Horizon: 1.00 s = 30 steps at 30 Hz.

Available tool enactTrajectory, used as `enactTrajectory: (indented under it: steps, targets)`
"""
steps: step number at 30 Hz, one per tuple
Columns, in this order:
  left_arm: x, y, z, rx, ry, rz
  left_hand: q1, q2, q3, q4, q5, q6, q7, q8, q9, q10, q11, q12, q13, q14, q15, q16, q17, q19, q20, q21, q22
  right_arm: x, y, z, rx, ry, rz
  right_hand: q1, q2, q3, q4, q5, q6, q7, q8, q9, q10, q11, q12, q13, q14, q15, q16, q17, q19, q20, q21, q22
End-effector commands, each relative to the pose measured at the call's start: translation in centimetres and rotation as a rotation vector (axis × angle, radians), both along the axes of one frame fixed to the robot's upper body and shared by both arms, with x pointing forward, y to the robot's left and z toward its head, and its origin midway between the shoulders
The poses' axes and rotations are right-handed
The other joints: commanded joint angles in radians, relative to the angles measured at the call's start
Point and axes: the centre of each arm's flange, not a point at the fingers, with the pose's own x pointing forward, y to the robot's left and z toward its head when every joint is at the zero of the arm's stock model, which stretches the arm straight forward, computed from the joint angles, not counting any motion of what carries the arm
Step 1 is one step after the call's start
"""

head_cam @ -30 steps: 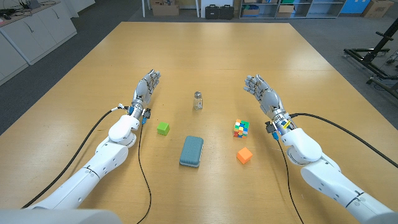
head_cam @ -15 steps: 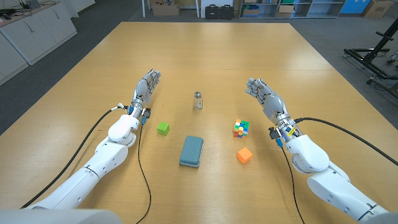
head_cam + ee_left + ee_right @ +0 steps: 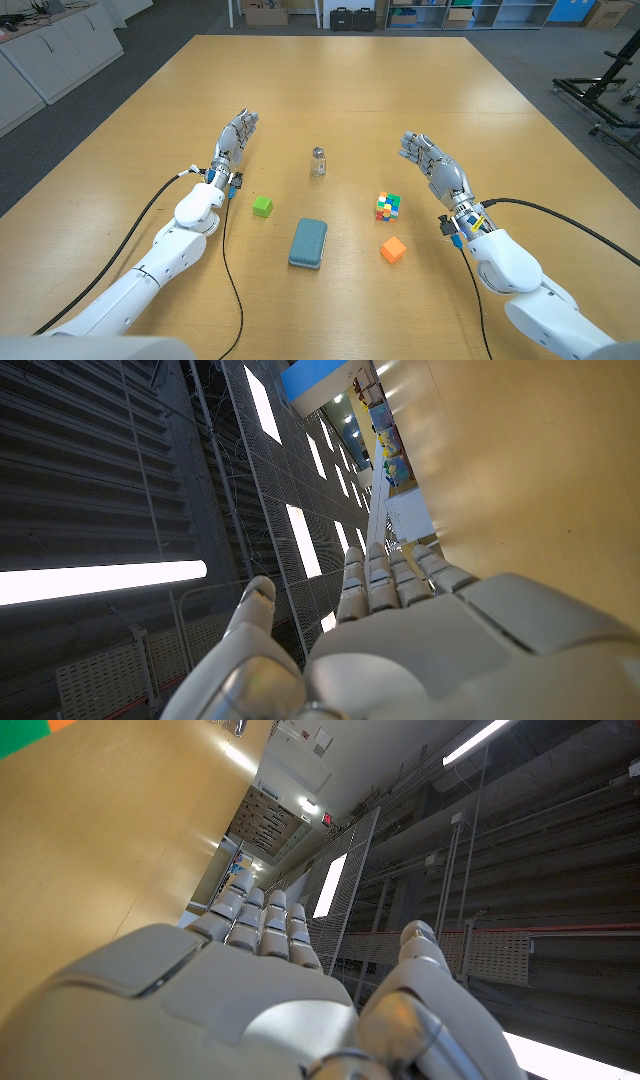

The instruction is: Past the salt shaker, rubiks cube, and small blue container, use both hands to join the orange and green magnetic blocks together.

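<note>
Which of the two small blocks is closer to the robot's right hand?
The orange block. It lies near the right hand and below the cube puzzle, while the green block sits across the table by the left arm.

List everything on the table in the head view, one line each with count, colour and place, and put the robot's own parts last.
salt shaker: one, clear with a metal top, table centre, farthest from the robot.
green magnetic block: one, green, near the left arm.
small blue container: one, grey-blue, nearest the robot, between the two blocks.
rubiks cube: one, multicoloured, right of centre.
orange magnetic block: one, orange, just nearer the robot than the cube.
table: one, wooden.
left robot hand: one, grey, empty.
right robot hand: one, grey, empty.
</note>
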Motion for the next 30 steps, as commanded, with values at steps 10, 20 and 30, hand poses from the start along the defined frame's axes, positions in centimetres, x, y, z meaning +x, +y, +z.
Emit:
enactTrajectory:
  steps: [10, 20, 30]
  targets:
    - [-0.3, -0.5, 1.4, 0.024, -0.008, -0.006, 0.005, 0.011, 0.002, -0.005, -0.001, 0.010, 0.005, 0.006, 0.004, 0.015, 0.006, 0.003, -0.001, 0.018, 0.005, 0.001, 0.002, 0.014, -0.070, 0.002, 0.003, -3.3, -0.6, -1.8, -0.019, 0.000, -0.030, 0.018, 0.000, 0.003, -0.010, 0.005, 0.005, 0.001, 0.003, 0.002, 0.011, -0.004, 0.007, 0.002, 0.010, 0.004, 0.006, 0.000, 0.014, 0.002, -0.004, 0.006]
    - [-0.5, 0.0, 2.4, 0.034, 0.000, 0.014, 0.006, 0.012, 0.003, -0.006, -0.001, 0.014, 0.010, 0.007, 0.004, 0.018, 0.008, 0.003, -0.002, 0.021, 0.007, 0.000, 0.002, 0.016, -0.069, 0.001, 0.003, -4.5, -0.5, -2.6, -0.039, -0.001, -0.045, 0.022, 0.002, 0.003, -0.012, 0.005, 0.005, 0.001, 0.001, 0.002, 0.010, -0.003, 0.005, 0.002, 0.017, 0.002, 0.008, 0.000, 0.020, 0.002, -0.004, 0.006]
    - [-0.5, -0.1, 2.4, 0.029, -0.004, 0.013, 0.007, 0.014, 0.003, -0.007, -0.001, 0.019, 0.012, 0.007, 0.004, 0.025, 0.010, 0.005, -0.003, 0.024, 0.007, 0.000, 0.002, 0.017, -0.068, 0.001, 0.003, -6.5, -1.3, -3.3, -0.051, -0.013, -0.078, 0.028, 0.003, 0.003, -0.015, 0.003, 0.026, -0.007, 0.006, 0.003, 0.021, -0.008, 0.007, 0.002, 0.033, 0.000, 0.013, 0.001, 0.037, -0.001, -0.003, 0.007]
